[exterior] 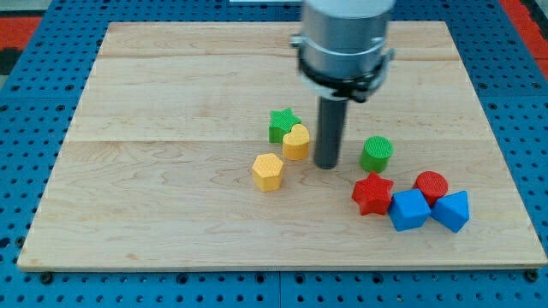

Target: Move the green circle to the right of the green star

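Tip (327, 164) of the dark rod: set down on the wooden board (154, 103), between the yellow heart (296, 143) on the view's left and the green circle (376, 154) on the view's right, apart from both; nothing is held, as the rod ends bare with no jaws to open or close. Green circle: placed right of the tip, just above the red star (372, 193). Green star (281, 123): placed left of the tip, touched at its lower right by the yellow heart. Yellow hexagon (268, 171): found below and left of the heart, near it. Red star, red circle (431, 185), blue cube (408, 210) and blue triangle-like block (452, 210): grouped closely at the lower right of the board. Surrounding surface: blue perforated panel (34, 128).
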